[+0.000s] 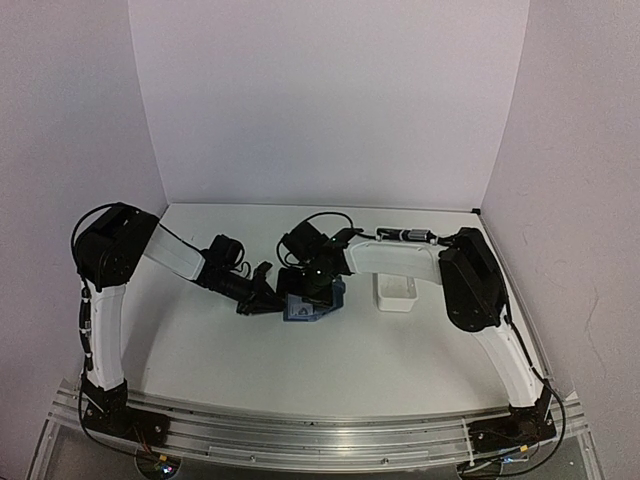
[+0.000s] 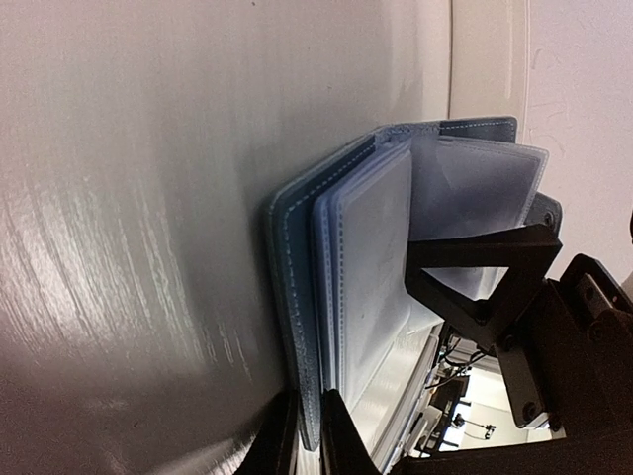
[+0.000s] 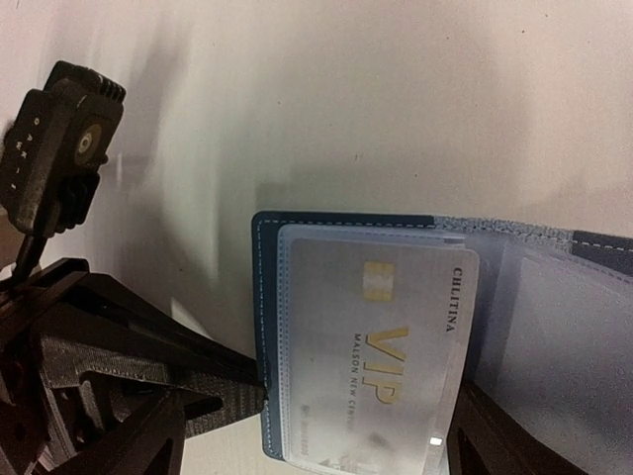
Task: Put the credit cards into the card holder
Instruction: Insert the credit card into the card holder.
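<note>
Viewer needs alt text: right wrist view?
A silver VIP card with a gold chip lies in the left side of the open blue card holder; the left gripper pinches the holder's cover at lower left.

- Your left arm (image 1: 180, 255) reaches in low from the left of the card holder (image 1: 303, 312), with its wrist close to level.
- Your left gripper (image 2: 309, 427) is pinched tight on the card holder's blue cover edge.
- Your right arm (image 1: 400, 258) folds in from the card holder's right, wrist bent downward.
- Your right gripper (image 3: 361, 421) hangs over the card holder, jaws spread wide, one finger on either side.
</note>
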Robot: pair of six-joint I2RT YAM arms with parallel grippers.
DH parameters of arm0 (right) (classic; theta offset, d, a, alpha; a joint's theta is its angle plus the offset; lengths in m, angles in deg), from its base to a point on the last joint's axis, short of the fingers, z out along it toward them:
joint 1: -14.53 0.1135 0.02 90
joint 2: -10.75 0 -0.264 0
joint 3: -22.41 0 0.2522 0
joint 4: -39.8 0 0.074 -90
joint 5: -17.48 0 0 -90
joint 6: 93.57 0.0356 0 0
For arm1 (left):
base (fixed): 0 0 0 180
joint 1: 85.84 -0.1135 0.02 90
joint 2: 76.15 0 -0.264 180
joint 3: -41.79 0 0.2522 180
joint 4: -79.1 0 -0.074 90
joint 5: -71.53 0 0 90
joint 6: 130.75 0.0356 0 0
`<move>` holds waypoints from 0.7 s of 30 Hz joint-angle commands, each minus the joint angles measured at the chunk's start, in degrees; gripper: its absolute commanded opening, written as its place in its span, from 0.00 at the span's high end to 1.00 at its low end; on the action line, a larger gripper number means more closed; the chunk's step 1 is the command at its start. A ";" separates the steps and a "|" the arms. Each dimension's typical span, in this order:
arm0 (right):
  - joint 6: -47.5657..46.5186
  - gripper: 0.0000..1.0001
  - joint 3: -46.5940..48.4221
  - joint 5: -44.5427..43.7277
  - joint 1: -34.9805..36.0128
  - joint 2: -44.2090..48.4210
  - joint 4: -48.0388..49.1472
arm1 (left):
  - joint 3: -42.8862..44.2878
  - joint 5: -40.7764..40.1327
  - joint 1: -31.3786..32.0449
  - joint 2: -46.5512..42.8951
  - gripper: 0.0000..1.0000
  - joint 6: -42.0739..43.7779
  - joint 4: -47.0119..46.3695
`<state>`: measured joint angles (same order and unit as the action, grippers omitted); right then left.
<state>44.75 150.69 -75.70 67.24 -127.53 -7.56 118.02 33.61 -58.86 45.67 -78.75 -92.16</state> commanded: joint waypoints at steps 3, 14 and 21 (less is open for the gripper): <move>-0.75 0.12 -1.99 0.98 0.66 3.42 1.57 | 1.46 -9.28 -2.16 2.25 0.90 8.16 17.19; -5.81 0.12 -1.71 -7.85 -0.09 9.78 0.00 | 8.96 -10.76 -5.00 -0.47 0.88 17.53 27.89; -8.52 0.11 -0.26 -10.90 -3.10 12.75 -1.53 | 15.36 -10.64 -4.87 -1.06 0.85 24.42 30.76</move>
<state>39.26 147.74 -82.89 66.56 -119.62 -7.39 129.48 26.94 -63.45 45.28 -60.96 -66.04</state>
